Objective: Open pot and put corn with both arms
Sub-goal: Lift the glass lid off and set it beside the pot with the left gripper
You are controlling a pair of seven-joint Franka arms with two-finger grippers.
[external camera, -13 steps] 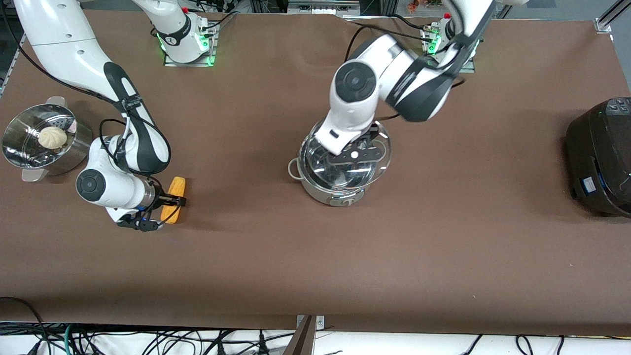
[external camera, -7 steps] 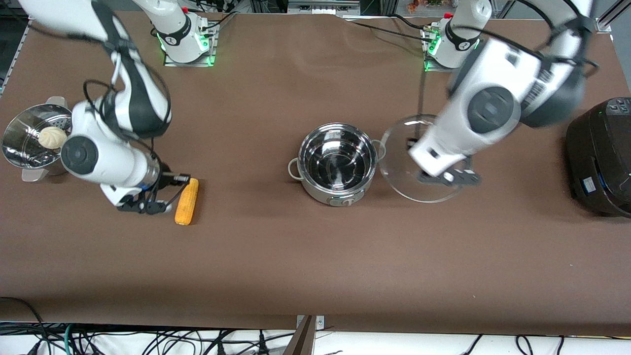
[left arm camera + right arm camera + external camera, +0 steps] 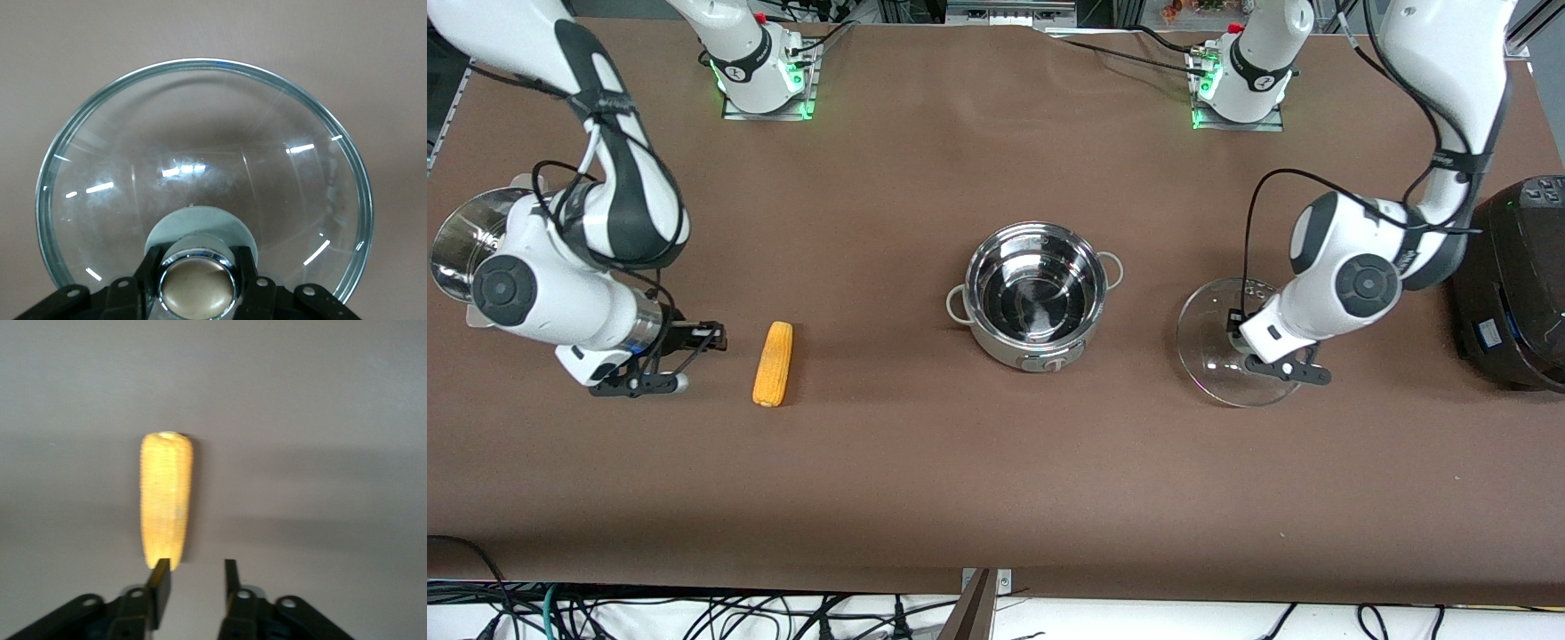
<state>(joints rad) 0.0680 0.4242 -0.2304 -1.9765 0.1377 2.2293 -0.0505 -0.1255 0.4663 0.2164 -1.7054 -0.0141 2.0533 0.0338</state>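
The steel pot [image 3: 1036,293] stands open and empty at the table's middle. Its glass lid [image 3: 1218,356] is beside it toward the left arm's end, low at the table. My left gripper [image 3: 1261,351] is shut on the lid's beige knob [image 3: 197,288], with the lid's glass [image 3: 200,153] spreading below it. The corn [image 3: 773,363] lies flat on the table toward the right arm's end. My right gripper [image 3: 694,356] is open and empty, just beside the corn and apart from it. In the right wrist view the corn [image 3: 167,500] lies ahead of the gripper [image 3: 195,577], off toward one finger.
A perforated steel steamer bowl [image 3: 458,240] stands at the right arm's end, mostly hidden by that arm. A large black cooker [image 3: 1512,284] stands at the left arm's end, close to the left arm's elbow.
The left gripper lifted the lid off the pot and carried it toward the left arm's end and down. The right gripper drew back from the corn, which now lies free.
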